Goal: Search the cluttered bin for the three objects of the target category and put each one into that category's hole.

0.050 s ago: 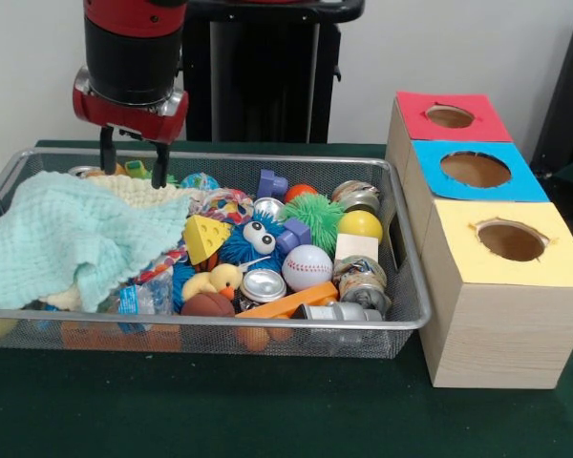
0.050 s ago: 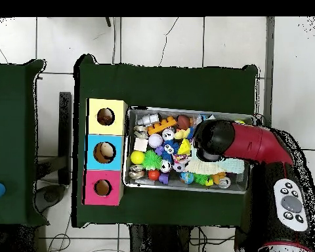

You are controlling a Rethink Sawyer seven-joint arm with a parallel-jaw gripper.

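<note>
A: Why does the pincer [image 1: 134,157] hang where it does?

B: It hovers over the left part of the wire bin [image 1: 401,320], above the pale green cloth [image 1: 72,239]. Its two dark fingers [image 1: 106,151] stand spread apart with nothing between them. My guess is that it is placed to search that area, since the cloth hides part of the pile.

A: And the holes?

B: Three boxes stand in a row just beside the bin on the green bench [image 1: 267,410]: a red box [image 1: 449,116], a blue box [image 1: 476,170] and a yellow box [image 1: 511,243], one round hole in each top. Close by, presumably, so each drop is a short carry.

A: Which category is wanted?

B: Nothing shows it. The target things sit somewhere in the heap, all inside the bin.

A: Count what you can.

B: One baseball [image 1: 307,266], one yellow ball [image 1: 360,225], one spiky green ball [image 1: 314,215], one cheese wedge [image 1: 205,239], one rubber duck [image 1: 218,281], one blue furry toy with eyes [image 1: 253,243], one orange block [image 1: 288,303]. At least four shiny metal pieces, among them a round tin [image 1: 263,284]. More lies hidden under the cloth.
</note>
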